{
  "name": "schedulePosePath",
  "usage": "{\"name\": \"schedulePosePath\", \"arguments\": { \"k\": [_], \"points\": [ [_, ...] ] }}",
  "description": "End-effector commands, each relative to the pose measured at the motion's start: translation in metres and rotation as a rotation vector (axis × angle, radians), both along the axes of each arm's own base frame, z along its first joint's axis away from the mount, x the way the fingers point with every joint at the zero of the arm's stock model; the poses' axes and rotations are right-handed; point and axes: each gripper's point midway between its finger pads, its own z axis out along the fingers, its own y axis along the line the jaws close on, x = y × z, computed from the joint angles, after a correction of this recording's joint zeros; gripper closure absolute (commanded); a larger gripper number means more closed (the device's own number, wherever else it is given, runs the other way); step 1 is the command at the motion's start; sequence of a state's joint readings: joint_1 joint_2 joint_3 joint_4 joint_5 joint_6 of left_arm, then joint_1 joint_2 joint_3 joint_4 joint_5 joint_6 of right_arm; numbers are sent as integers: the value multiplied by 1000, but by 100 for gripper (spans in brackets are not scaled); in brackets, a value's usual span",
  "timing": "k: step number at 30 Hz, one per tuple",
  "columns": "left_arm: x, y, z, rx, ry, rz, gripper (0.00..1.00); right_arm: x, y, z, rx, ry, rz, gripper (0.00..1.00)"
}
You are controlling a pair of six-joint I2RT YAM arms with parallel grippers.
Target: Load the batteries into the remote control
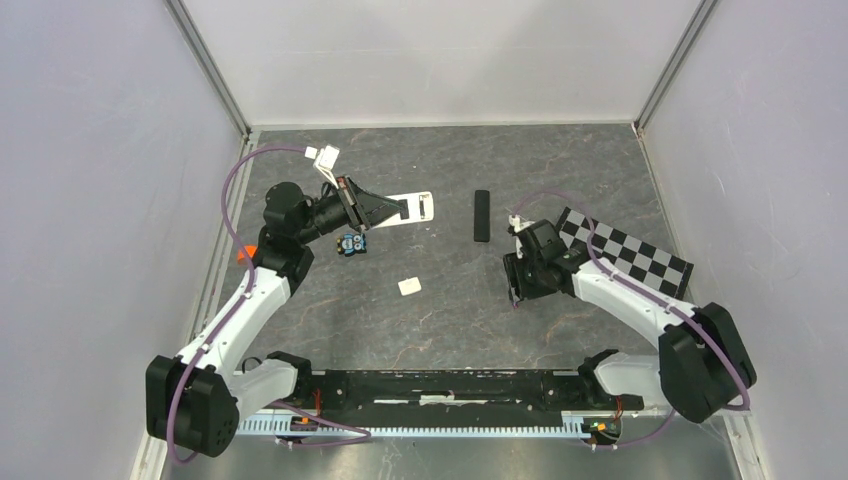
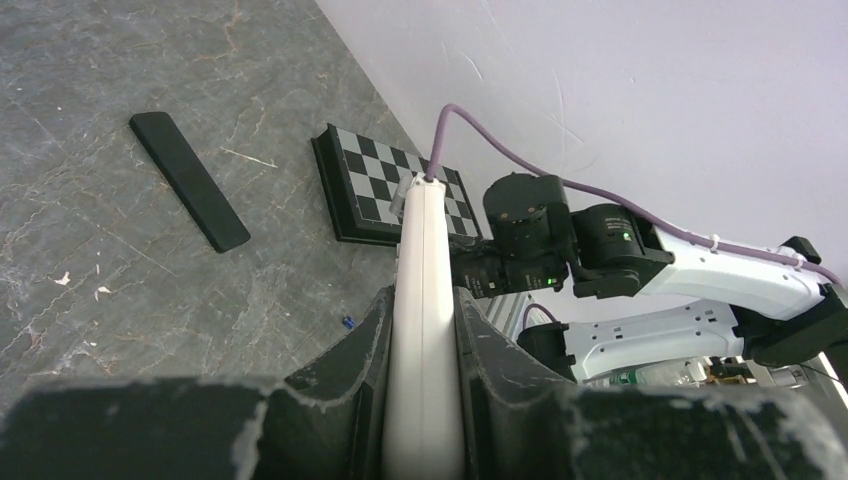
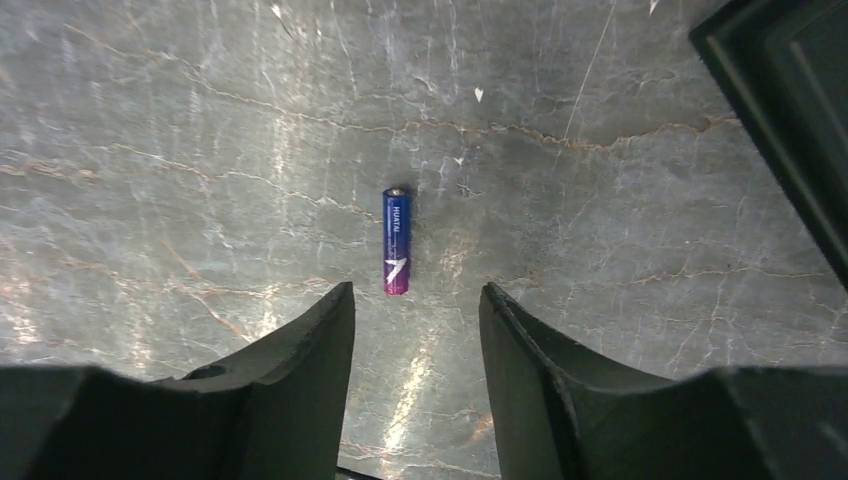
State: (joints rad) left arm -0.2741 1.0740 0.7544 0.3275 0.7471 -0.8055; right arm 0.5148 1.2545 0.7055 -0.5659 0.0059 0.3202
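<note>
My left gripper (image 1: pixel 397 209) is shut on one end of a white remote (image 1: pixel 418 206), held edge-up between the fingers in the left wrist view (image 2: pixel 422 250). One bluish-purple battery (image 3: pixel 396 241) with silvery ends lies on the dark stone table. My right gripper (image 3: pixel 415 300) is open, pointing down, with the battery just ahead of its fingertips and apart from both. The same battery shows tiny in the left wrist view (image 2: pixel 348 322). In the top view my right gripper (image 1: pixel 516 288) hides it. No other battery shows.
A black remote (image 1: pixel 481 215) lies flat at the table's middle back, also in the left wrist view (image 2: pixel 188 180). A checkerboard plate (image 1: pixel 625 252) lies right of my right gripper. A small white flat piece (image 1: pixel 409 286) lies between the arms. Small white bits (image 1: pixel 325 155) sit at the back left.
</note>
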Motion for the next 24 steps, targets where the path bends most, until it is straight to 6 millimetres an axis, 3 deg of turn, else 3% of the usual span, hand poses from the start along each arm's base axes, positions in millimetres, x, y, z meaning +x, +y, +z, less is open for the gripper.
{"name": "schedulePosePath", "arguments": {
  "k": [1, 15, 24],
  "points": [
    [-2, 0, 12, 6, -84, -19, 98, -1, -4, -9, -46, 6, 27, 48],
    [0, 1, 9, 0, -80, 0, 98, 13, 9, -25, -37, -2, 91, 58],
    [1, 3, 5, 20, -78, 7, 98, 16, 19, -31, -34, 5, 213, 75]
  ]
}}
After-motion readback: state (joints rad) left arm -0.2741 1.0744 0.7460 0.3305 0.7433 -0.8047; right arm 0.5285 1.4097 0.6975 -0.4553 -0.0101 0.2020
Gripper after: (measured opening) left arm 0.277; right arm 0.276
